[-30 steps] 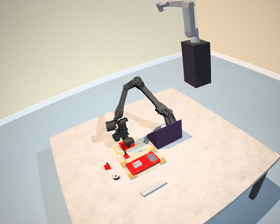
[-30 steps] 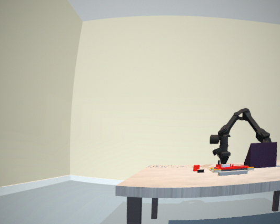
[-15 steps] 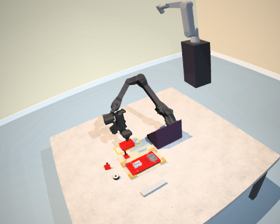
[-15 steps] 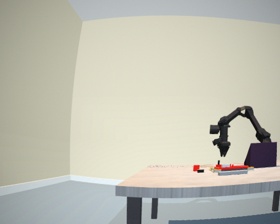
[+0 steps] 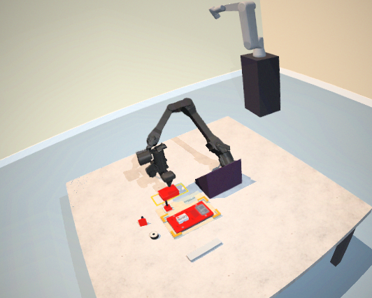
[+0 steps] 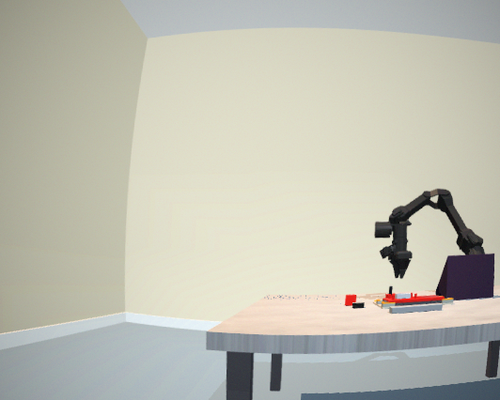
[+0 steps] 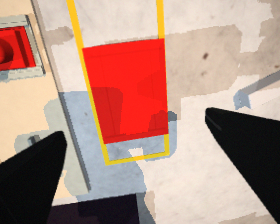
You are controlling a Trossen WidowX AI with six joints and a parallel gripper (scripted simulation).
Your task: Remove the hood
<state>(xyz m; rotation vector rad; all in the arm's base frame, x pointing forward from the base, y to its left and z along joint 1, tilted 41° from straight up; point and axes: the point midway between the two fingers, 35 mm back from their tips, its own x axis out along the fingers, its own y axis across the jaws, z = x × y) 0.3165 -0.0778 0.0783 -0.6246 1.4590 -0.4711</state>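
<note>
The red hood (image 5: 168, 192) (image 7: 126, 90) lies flat on the table across the yellow outline of the marked area (image 5: 156, 204) (image 7: 160, 20). In the wrist view it spans the outline's width, its long sides on or along the side lines, and its near end stops short of the end line. My gripper (image 5: 169, 186) (image 6: 398, 277) (image 7: 137, 125) is open and empty, above the hood and touching nothing. The red toy car (image 5: 173, 224) (image 6: 427, 300) sits in its holder without a hood, its white engine block showing.
A red part with a black post (image 5: 167, 207) stands between hood and car. A red block (image 5: 142, 222) (image 6: 351, 300) and a wheel (image 5: 154, 235) lie left of the car, a grey bar (image 5: 205, 250) in front. A dark wedge-shaped block (image 5: 222, 180) (image 6: 469, 277) stands by the arm's base.
</note>
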